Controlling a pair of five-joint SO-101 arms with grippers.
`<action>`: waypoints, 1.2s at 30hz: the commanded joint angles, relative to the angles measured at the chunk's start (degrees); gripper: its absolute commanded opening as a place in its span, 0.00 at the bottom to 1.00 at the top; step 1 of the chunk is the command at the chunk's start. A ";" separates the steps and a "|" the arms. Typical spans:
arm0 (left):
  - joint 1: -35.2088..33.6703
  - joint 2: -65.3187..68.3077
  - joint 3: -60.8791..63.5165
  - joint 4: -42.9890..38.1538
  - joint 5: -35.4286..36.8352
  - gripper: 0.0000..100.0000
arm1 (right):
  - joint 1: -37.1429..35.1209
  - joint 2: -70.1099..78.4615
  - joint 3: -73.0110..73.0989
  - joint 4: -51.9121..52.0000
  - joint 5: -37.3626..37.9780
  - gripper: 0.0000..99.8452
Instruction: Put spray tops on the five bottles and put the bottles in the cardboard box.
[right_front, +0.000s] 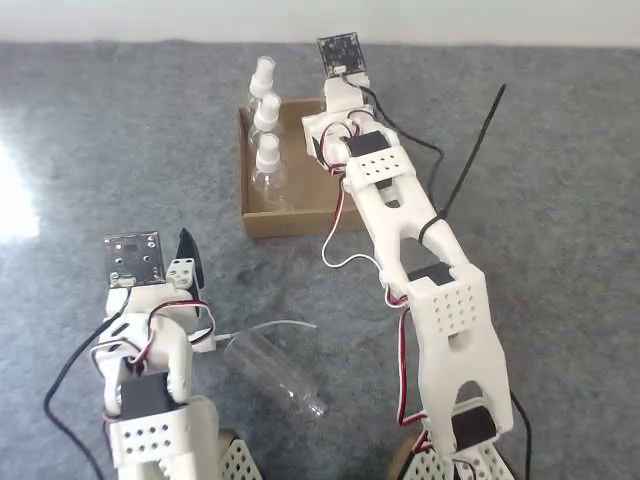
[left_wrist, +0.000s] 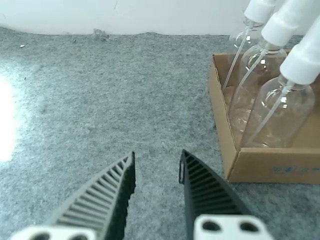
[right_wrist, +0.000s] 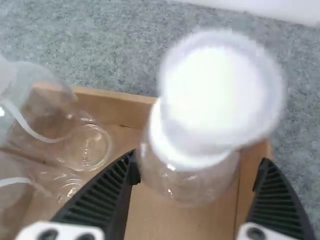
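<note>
**Operator A:** How many bottles are we counting, and where are they sitting?

**Operator B:** We are counting five clear bottles and one cardboard box (right_front: 262, 222). Three capped bottles (right_front: 267, 115) are standing upright in a row along one side wall of the box. Each one is carrying a white spray top. A fourth bottle (right_wrist: 190, 182) is standing upright in the box at the opposite side, under the right arm. Its spray top (right_wrist: 220, 90) is pointing straight up at the right wrist camera. That is giving us four fitted tops. The fifth, an uncapped bottle (right_front: 268, 368), is lying on its side on the grey table (right_front: 120, 130). It is resting between the two arms, well apart from the box.

**Operator A:** What are we reading on the two grippers?

**Operator B:** We are seeing the right gripper (right_wrist: 199, 165) hanging over the box with its jaws spread around the fourth bottle. One jaw is sitting just beside the bottle's wall. The other is standing clear of it, with bare cardboard showing between. The left gripper (left_wrist: 158, 157) is hovering over bare table near the box's front corner. Its jaws are spread and they are gripping nothing.
</note>
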 joint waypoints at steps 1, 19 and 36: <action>-0.35 -0.97 -0.66 -1.58 -0.53 0.13 | -0.13 -2.33 -1.67 -0.13 1.14 0.32; -0.35 -0.97 -0.66 -1.58 -0.53 0.13 | -0.75 -8.31 -1.67 11.91 2.11 0.32; -0.35 -0.97 -0.66 -1.58 -0.53 0.13 | -0.84 -15.78 -1.67 24.48 2.02 0.31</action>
